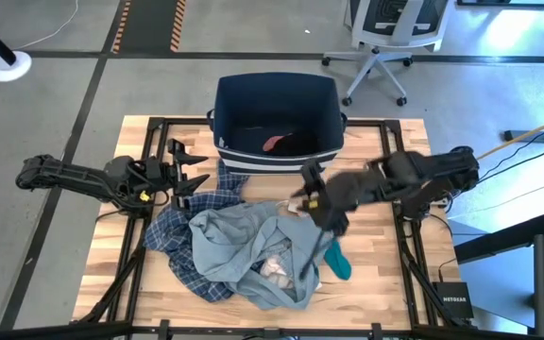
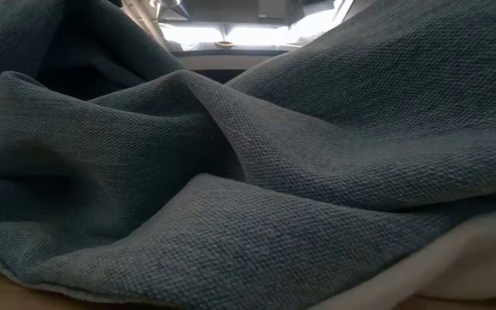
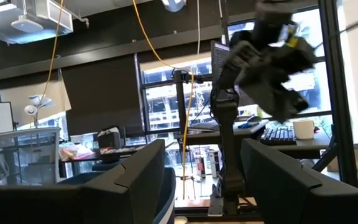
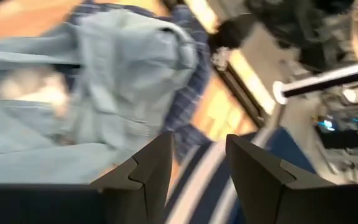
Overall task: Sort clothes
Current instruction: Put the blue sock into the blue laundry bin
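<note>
The clothes lie in a heap on the wooden table. A large light grey-blue garment [image 1: 248, 247] lies on top, and it fills the low view [image 2: 248, 172]. A blue-and-white plaid shirt [image 1: 179, 229] lies under it. A pale piece [image 1: 277, 267] sits in its folds, and a teal piece [image 1: 337, 263] lies at its right. A pink piece [image 1: 276, 143] lies in the navy bin [image 1: 229, 104]. My right gripper [image 1: 310, 195] is open and empty above the heap's far right part, near the bin; its view [image 4: 197, 155] shows the garment [image 4: 123, 81]. My left gripper [image 1: 199, 170] is open and empty at the heap's far left.
The navy bin with white stripes [image 4: 204, 180] stands at the table's far edge in the middle. Black frame rails [image 1: 399, 236] run along the table's sides. An office chair [image 1: 385, 38] stands beyond the table. My right arm [image 3: 272, 56] shows in the left wrist view.
</note>
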Robot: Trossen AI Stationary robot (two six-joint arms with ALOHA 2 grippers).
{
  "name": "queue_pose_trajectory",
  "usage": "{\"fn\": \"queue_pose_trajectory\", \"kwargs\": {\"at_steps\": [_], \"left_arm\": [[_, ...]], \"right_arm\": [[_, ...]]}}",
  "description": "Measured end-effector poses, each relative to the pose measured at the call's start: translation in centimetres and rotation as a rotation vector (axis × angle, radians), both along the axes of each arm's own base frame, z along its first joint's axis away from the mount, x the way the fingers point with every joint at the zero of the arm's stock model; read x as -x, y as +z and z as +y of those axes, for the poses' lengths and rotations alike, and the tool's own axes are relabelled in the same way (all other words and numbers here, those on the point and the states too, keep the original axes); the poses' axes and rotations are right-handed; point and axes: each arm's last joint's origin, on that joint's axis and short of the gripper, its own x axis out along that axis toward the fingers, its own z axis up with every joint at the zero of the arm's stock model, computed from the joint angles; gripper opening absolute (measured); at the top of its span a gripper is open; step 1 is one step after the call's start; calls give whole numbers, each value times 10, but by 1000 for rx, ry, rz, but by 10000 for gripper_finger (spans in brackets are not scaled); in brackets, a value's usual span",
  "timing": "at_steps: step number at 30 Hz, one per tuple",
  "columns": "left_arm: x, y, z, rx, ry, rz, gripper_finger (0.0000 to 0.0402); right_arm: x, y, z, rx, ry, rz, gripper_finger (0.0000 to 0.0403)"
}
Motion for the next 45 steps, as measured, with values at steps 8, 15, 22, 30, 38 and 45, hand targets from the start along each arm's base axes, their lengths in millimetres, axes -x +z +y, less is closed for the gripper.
{"fn": "queue_pose_trajectory", "kwargs": {"at_steps": [8, 15, 22, 30, 38, 45], "left_arm": [[0, 0, 0, 4, -2, -1, 208], [0, 0, 0, 4, -2, 0, 208], [0, 0, 0, 14, -6, -2, 208], [0, 0, 0, 14, -6, -3, 208], [0, 0, 0, 14, -6, -3, 208], [0, 0, 0, 15, -6, -3, 208]], "right_arm": [[10, -36, 42, -30, 51, 131, 168], [13, -93, 56, -33, -26, 304, 168], [33, -162, 65, -40, -148, 524, 168], [68, -209, 88, -103, -242, 678, 168], [76, -248, 95, -257, -404, 604, 168], [85, -271, 82, -274, -573, 625, 168]]}}
